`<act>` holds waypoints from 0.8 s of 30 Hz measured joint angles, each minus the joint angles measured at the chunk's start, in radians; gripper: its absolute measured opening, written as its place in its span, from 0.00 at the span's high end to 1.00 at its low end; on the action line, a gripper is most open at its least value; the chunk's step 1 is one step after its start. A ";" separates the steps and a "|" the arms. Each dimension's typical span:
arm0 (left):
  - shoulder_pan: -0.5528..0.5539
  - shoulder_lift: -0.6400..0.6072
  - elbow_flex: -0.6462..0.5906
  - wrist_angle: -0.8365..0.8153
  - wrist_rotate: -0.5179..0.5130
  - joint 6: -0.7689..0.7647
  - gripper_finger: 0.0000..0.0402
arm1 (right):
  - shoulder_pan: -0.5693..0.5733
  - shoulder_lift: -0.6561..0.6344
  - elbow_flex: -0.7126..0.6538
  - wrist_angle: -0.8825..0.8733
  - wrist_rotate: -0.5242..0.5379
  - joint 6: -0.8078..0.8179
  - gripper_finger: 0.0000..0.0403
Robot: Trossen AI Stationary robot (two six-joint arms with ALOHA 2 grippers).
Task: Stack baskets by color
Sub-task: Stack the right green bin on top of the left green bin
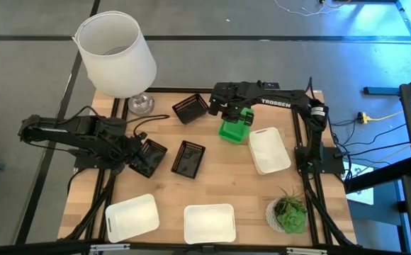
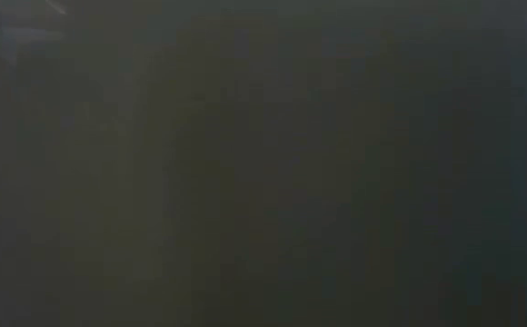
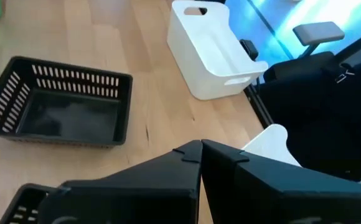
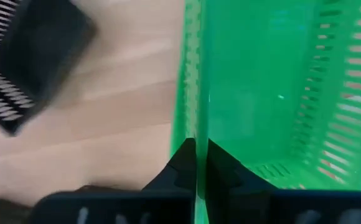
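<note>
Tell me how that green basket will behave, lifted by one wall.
The green basket looks like thin slatted plastic, so probably light and slightly springy. The right gripper pinches only one wall, so it may hang tilted or swing.

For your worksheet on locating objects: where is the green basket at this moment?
In the high view the green basket sits right of centre toward the table's far edge, pinched by the right gripper, between a black basket and a white basket.

Wooden table [image 1: 220, 185]; on it white baskets [image 1: 209, 223], black baskets [image 1: 188, 158], potted plant [image 1: 289, 212], lamp [image 1: 115, 54].
</note>
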 joint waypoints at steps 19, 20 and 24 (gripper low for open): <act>0.000 0.000 0.000 -0.020 0.000 -0.003 1.00 | -0.030 0.000 -0.058 0.036 0.031 -0.009 0.89; 0.000 0.000 0.000 -0.020 0.000 -0.003 1.00 | -0.033 0.000 -0.052 0.029 0.030 -0.011 0.88; 0.000 0.000 0.000 -0.019 0.000 -0.004 1.00 | -0.039 0.000 -0.022 0.021 0.041 -0.043 0.88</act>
